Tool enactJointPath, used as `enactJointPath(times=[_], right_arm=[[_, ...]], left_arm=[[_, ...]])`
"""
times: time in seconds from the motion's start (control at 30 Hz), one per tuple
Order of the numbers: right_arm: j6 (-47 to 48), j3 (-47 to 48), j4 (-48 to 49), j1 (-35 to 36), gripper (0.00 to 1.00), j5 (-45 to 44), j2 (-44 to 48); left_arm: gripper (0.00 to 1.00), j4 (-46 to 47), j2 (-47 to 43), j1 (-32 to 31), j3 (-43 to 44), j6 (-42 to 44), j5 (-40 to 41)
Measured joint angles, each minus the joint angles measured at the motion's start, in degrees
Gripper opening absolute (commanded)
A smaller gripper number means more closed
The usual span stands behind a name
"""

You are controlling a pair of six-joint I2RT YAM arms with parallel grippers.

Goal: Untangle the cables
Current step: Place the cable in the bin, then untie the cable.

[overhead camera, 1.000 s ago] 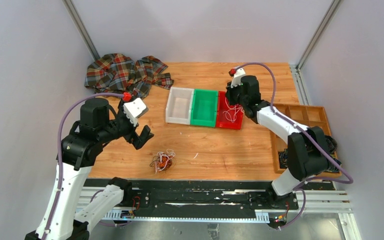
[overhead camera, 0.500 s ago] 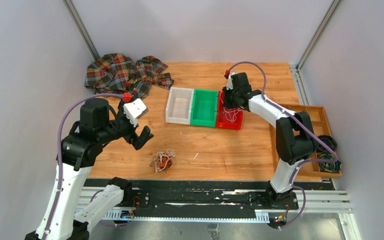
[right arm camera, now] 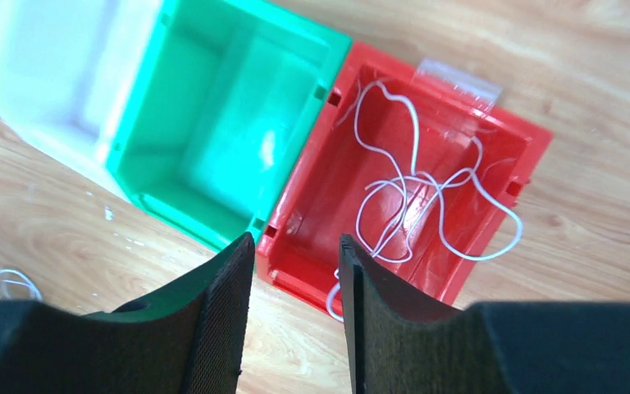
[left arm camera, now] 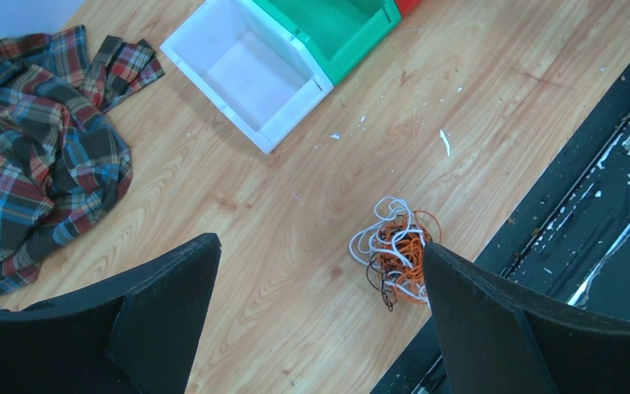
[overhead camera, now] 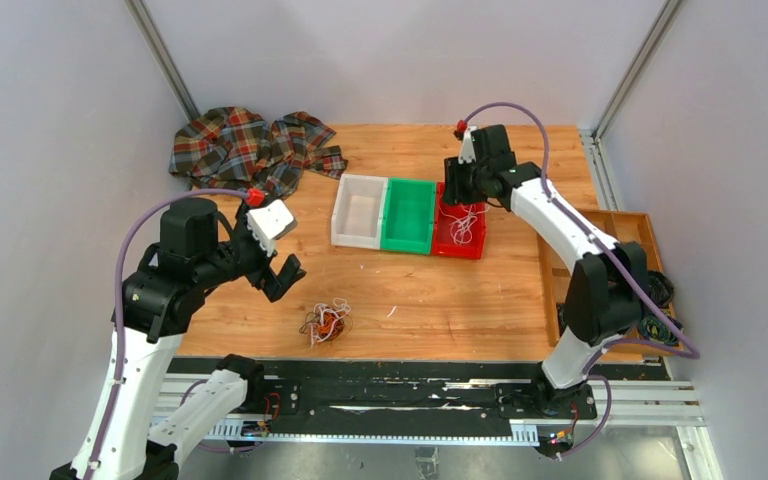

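White cable binned, tangle next.
Right jaws part-open, holding nothing; white cable [right arm camera: 414,193] lies in the red bin [right arm camera: 525,156] just below them. Left jaws wide open, empty, cable tangle [left arm camera: 394,258] on the surface below their gap. We reckon next: pinch one strand, pull it free.

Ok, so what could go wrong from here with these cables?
The white cable loops over the rim of the red bin, just below the right tool; it could snag or slide out. The tangle lies near the table edge, so the left tool might drag it off.
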State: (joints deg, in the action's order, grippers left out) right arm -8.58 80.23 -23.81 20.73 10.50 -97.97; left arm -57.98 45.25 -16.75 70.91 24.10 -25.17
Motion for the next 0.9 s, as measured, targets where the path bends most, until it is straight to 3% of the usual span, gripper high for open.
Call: enactJointPath(times=[0.13,0.37,0.7,0.77,0.9], right_arm=[[-0.7,1.7,-0.7,0.0,0.42,-1.7,4.8],[-1.5,-3.3,-0.2,0.0,0.36,-13.9,10.3],[-2.0,-7.5,1.3,0.0,0.19,-16.0,0.5],[-2.0,-7.1,1.2,0.1,0.21,-15.3,-1.2],[-1.7,-11.7,6.7,2.4,0.42,-14.5,3.8]], left_arm=[[0.98,-0.4,0.2,0.0,-0.2,1.1,0.7],[0.98,-0.9,2.0,0.0,-3.5,5.0,3.1],[1.00,-1.8,2.2,0.0,-9.5,11.6,4.4],[0.98,-1.9,1.7,0.0,-10.8,13.1,4.5],[0.93,-1.9,2.5,0.0,-14.4,15.6,4.2]])
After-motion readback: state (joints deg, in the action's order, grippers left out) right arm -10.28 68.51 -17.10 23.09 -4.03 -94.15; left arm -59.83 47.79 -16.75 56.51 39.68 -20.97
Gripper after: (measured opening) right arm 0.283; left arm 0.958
